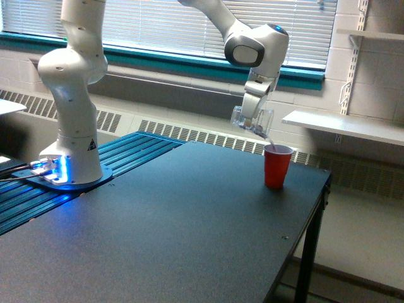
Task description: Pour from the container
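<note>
Claw (pixel 251 118) clamped around tilted container (pixel 254 123).

One robot arm (pixel 76 88), one clear container (pixel 252 121), one red cup (pixel 277 165), one black table (pixel 164 233), two wall shelves (pixel 341 126).

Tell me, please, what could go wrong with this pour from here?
1. The clear container is tilted above and to the exterior view's left of the red cup, so some of what it pours may miss the narrow rim and land on the table.
2. The cup looks light and stands near the table's far corner; if the end effector dips, it might knock the cup over or off the edge.
</note>
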`<state>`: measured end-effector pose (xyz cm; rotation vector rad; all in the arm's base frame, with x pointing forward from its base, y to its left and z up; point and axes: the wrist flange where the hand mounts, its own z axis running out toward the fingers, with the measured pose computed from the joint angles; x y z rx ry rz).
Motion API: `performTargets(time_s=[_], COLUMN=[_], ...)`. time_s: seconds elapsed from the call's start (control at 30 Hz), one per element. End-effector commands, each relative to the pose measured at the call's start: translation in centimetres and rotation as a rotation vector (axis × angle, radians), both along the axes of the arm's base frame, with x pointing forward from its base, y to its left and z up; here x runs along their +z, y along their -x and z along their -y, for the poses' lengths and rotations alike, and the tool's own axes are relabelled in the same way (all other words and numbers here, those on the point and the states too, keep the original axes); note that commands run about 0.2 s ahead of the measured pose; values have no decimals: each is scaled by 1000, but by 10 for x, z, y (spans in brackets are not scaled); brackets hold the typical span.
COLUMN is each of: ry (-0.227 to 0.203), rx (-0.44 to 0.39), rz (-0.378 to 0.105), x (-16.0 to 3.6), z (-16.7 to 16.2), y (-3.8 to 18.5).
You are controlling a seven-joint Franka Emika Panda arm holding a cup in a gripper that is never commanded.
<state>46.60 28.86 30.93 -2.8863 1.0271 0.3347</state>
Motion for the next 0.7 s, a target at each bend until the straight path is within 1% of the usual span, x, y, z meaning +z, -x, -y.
performTargets(time_s=[0.03,0.2,0.33,0.4,0.6,0.7], ry=[-7,-20,-13,-20,-15,-21], rx=[-13,-10,1,-2,0,5], rz=[-19,-44,-49,-58,-61,-63], x=[1,-1,-4,-5,-8,-8], z=[-4,-9,-12,-12,-13,-15], y=[0,2,3,3,2,1])
